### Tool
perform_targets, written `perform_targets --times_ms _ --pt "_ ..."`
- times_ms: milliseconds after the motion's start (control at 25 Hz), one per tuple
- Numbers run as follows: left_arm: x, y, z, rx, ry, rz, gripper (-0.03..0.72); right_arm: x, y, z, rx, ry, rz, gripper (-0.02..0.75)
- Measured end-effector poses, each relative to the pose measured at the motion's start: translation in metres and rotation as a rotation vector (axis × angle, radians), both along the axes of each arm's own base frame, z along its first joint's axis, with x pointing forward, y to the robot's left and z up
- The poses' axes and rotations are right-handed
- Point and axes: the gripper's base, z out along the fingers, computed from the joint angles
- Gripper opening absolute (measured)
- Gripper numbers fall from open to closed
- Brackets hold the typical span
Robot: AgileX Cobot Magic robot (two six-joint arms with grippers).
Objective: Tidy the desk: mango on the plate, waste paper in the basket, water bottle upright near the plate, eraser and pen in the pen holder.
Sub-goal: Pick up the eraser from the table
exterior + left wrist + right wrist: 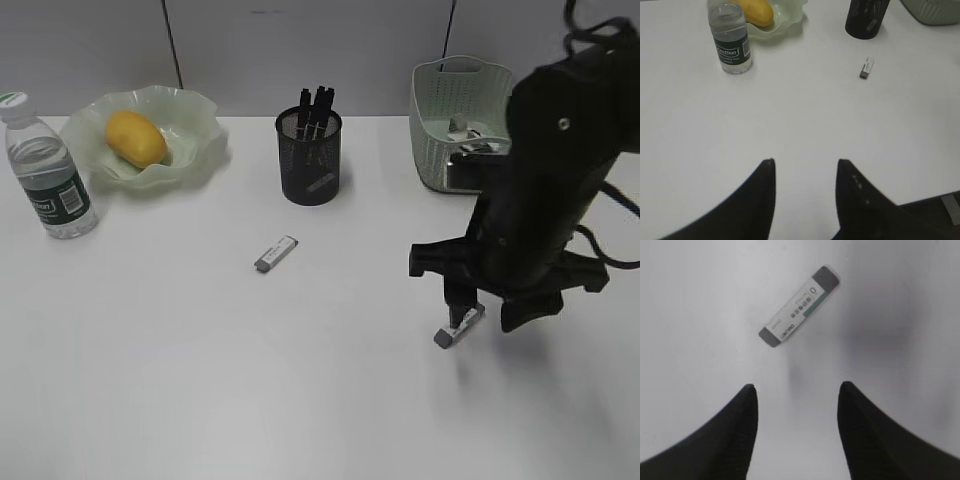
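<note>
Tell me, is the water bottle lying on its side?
No, the water bottle stands upright on the desk, cap on top, just left of the plate holding the mango.

1. The pale green woven plastic basket (445,110) at the desk's back right is partly covered by the black right arm; its contents are too small to identify.
2. The clear plastic water bottle (730,42) loses its cap to the top edge of the left wrist view.
3. The black wire-mesh pen holder (866,17) is cropped there too.
4. The small white eraser (459,327) near the right edge is partly hidden by the right gripper (490,315).
</note>
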Motion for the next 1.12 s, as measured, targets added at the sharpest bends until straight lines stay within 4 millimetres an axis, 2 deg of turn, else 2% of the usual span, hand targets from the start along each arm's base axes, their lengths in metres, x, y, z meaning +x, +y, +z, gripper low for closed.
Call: perform_targets --times_ms 200,440,680,1120 --pt "0.000 0.000 0.000 0.000 -0.001 0.000 0.302 0.014 -0.002 -0.027 0.005 0.080 -0.158 0.414" --pt "0.000 0.000 0.000 0.000 -0.001 0.000 0.301 0.032 -0.017 -0.031 0.069 0.064 -0.300 0.414" --pt "0.000 0.000 0.000 0.000 -0.001 0.000 0.299 0.038 -0.018 -0.034 0.096 0.033 -0.336 0.414" --pt "0.000 0.000 0.000 0.000 -0.001 0.000 0.299 0.040 -0.015 -0.056 0.090 0.075 -0.362 0.391"
